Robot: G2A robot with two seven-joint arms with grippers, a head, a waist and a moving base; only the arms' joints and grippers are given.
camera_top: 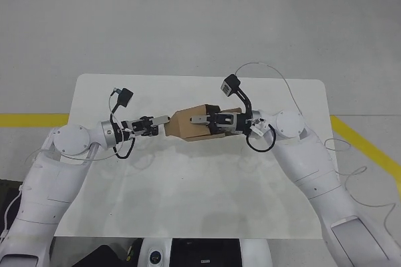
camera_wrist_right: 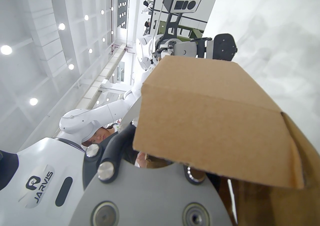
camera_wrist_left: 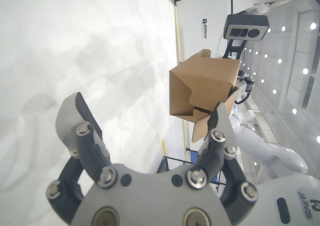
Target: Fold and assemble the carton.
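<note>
A brown cardboard carton (camera_top: 189, 123) is held over the back middle of the white table (camera_top: 187, 200). My right gripper (camera_top: 202, 120) is shut on it from the right, with one finger (camera_wrist_right: 131, 112) along the carton's outer wall (camera_wrist_right: 210, 117) and the other hidden behind the cardboard. The carton (camera_wrist_left: 202, 84) is squared up, and its end facing my left gripper has folded flaps and one loose flap (camera_wrist_left: 200, 132) hanging out. My left gripper (camera_wrist_left: 150, 102) is open just left of that end, one fingertip (camera_wrist_left: 220, 117) at the loose flap. From above, the left gripper (camera_top: 162, 121) sits close beside the carton.
A thin cable (camera_top: 281, 70) loops over the table's back right corner. Each wrist carries a small camera on a stalk (camera_top: 123, 97) that stands out above the arm. Bare tabletop stretches in front of the carton towards the near edge.
</note>
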